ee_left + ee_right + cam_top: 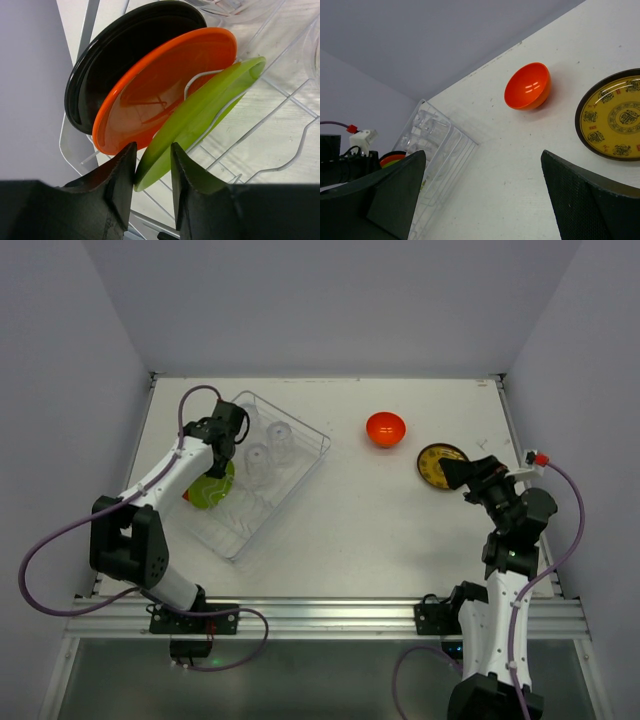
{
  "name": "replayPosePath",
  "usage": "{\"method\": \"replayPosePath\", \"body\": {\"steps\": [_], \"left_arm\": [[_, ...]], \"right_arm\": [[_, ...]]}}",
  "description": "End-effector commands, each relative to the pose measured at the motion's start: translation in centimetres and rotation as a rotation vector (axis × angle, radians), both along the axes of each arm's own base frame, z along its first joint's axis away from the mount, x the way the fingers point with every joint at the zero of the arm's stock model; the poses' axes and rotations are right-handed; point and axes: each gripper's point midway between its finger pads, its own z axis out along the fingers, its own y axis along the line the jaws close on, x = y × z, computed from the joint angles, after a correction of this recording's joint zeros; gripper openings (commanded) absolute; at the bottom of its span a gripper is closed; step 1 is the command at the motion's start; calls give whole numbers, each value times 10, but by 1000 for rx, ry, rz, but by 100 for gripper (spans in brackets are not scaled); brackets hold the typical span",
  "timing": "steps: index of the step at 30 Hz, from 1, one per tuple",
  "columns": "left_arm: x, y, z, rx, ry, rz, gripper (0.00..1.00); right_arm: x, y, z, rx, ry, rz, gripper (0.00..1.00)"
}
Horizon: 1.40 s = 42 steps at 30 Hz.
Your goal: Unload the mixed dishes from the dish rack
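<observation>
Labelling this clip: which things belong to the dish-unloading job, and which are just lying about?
Job: silvery wire dish rack; glossy black round plate; orange-red round plate; lime-green round plate; clear drinking glasses; glossy orange-red bowl; yellow patterned round plate.
Just there: white table; purple cables; aluminium rail.

A big white table (380,530) fills the middle of the scene. It is flat and plain (a few tiny marks show on it). 3 bare walls stand around it: a back wall (330,300) on the far side, a left wall (50,390) and a right wall (590,340). All 3 are pale gray with a bit of purple. A shiny metal rail (330,615) with long grooves runs along the table's near edge. Nearer than the rail lies a dark greenish strip (320,675).
</observation>
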Motion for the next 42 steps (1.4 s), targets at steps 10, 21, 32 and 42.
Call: {"method": "replayPosePath", "body": {"steps": [10,21,32,42], "left_arm": [[4,-7,16,-7,-16,-35,16],[-1,-19,85,55,-194,-47,0],[-19,-44,146,-182,-383,-114,0],[-59,-90,252,-678,-790,-288,0]], "right_arm": [[-1,2,10,-15,-43,7,99],[5,1,2,11,-14,13,99],[5,3,4,12,8,26,99],[2,27,11,40,45,146,99]]}}
